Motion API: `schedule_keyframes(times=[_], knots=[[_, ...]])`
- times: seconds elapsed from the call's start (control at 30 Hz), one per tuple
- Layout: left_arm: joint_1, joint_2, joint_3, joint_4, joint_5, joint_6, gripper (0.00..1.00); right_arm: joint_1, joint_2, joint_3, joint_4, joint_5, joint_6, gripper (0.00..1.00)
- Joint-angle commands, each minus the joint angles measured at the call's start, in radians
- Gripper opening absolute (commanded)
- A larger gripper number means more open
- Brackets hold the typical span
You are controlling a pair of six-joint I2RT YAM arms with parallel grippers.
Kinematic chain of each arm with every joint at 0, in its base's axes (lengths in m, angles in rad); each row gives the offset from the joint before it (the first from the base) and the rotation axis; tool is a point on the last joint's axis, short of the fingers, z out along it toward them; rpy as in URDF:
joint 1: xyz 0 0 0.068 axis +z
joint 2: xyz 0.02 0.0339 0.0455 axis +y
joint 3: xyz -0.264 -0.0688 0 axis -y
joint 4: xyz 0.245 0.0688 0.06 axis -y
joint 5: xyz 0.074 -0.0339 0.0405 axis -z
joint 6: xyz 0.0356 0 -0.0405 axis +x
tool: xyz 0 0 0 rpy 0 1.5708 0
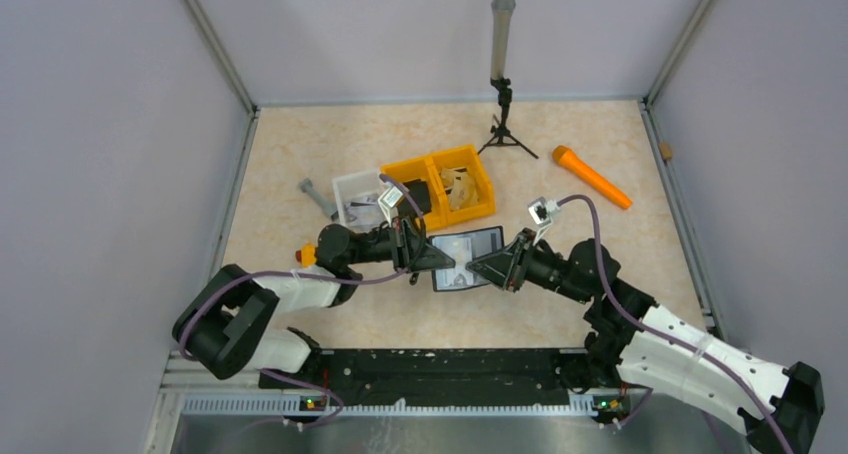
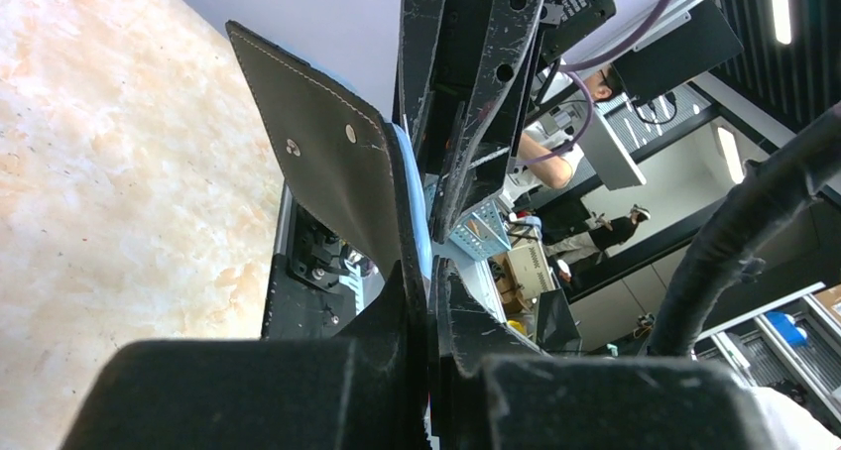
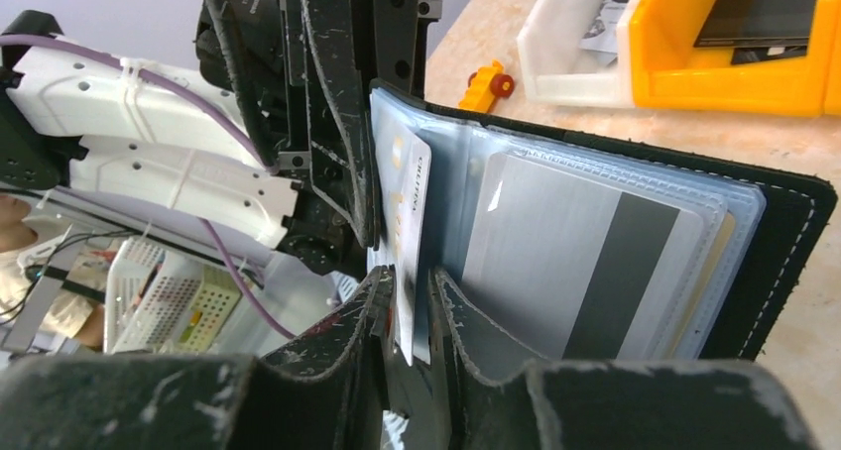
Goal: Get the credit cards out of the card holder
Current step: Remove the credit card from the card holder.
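My top camera sits high above and behind my bases, looking steeply down, so the card holder [image 1: 467,259] shows small in the middle of the surface [image 1: 300,154]. My left wrist camera looks along my left gripper [image 2: 428,272] at the card holder's black outer face from very close, with my right gripper [image 2: 448,197] just beyond it. My right wrist camera faces the opposite way, onto the card holder's lined inside, near enough that the credit card [image 3: 407,222] between its fingers looms large. All three views share the card holder.

Lilac walls [image 1: 100,124], marbled beige tabletop [image 1: 290,149]
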Motion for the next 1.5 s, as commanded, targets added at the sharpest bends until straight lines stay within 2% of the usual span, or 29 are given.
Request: schedule_keyframes(times=[0.0,0.1,0.3,0.37,0.47,0.57,0.67,1.03,1.13,1.23,1.47], knots=[[-0.004,-0.044,-0.008,0.097,0.012,-0.012,0.0,-0.02,0.007,-0.025,0.124,-0.056,0.061,0.17],[-0.004,-0.054,-0.008,0.094,0.022,-0.014,0.03,-0.026,0.018,-0.031,0.147,-0.062,0.082,0.02],[-0.004,-0.102,-0.016,0.033,0.017,0.021,0.27,-0.04,-0.029,-0.044,0.108,0.005,0.088,0.0],[-0.004,-0.12,-0.017,-0.001,0.017,0.043,0.3,-0.044,-0.035,-0.048,0.106,0.003,0.091,0.0],[-0.003,-0.152,-0.019,-0.045,0.01,0.069,0.23,-0.046,-0.028,-0.05,0.108,-0.009,0.096,0.0],[-0.003,-0.177,-0.02,-0.088,0.001,0.094,0.09,-0.046,-0.028,-0.057,0.116,-0.009,0.1,0.0],[0.004,-0.205,-0.025,-0.126,-0.01,0.114,0.0,-0.047,-0.034,-0.06,0.111,-0.004,0.096,0.0],[0.037,-0.331,-0.035,-0.272,-0.027,0.167,0.0,-0.073,-0.061,-0.084,0.097,0.001,0.082,0.0],[0.055,-0.377,-0.029,-0.376,-0.024,0.213,0.0,-0.085,-0.073,-0.083,0.077,0.006,0.068,0.0],[0.089,-0.45,-0.018,-0.551,-0.035,0.292,0.0,-0.089,-0.084,-0.079,0.051,0.024,0.04,0.0],[0.123,-0.65,0.115,-1.223,-0.223,0.599,0.0,-0.09,-0.054,-0.068,0.052,0.041,-0.018,0.0]])
